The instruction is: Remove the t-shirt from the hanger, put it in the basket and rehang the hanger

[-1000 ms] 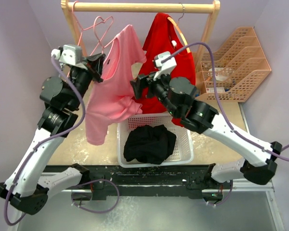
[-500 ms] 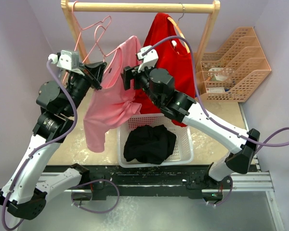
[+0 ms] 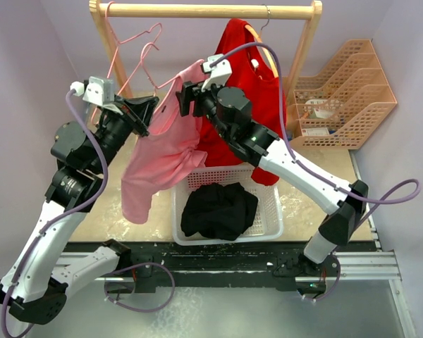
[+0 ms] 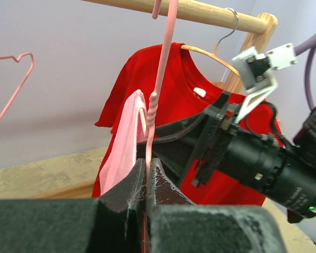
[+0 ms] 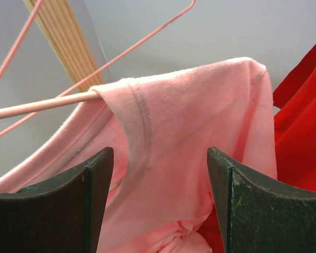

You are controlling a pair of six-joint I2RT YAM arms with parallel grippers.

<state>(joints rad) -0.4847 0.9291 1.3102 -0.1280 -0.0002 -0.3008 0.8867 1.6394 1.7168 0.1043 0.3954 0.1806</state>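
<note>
The pink t-shirt (image 3: 166,148) hangs half off a pink wire hanger (image 3: 144,53) under the wooden rail (image 3: 204,10). My left gripper (image 3: 146,111) is shut on the hanger's wire (image 4: 159,79), just below its twisted neck; the wire runs between the closed jaws. The shirt's edge shows beside it (image 4: 125,142). My right gripper (image 3: 185,98) is open at the shirt's right shoulder. In the right wrist view the shoulder and collar seam (image 5: 179,142) lie between the spread fingers (image 5: 160,176), and the hanger arm (image 5: 42,105) sticks out bare to the left.
A red t-shirt (image 3: 250,70) hangs on a wooden hanger right behind my right arm. A white basket (image 3: 271,211) with a black garment stands below. Peach file trays (image 3: 349,91) stand at the right. Another empty pink hanger (image 4: 10,89) hangs at the left.
My right gripper has moved toward the rail and slightly left, from the shirt's lower side to its shoulder. My left gripper has shifted slightly away from the rail with the hanger, and the shirt has swung with it.
</note>
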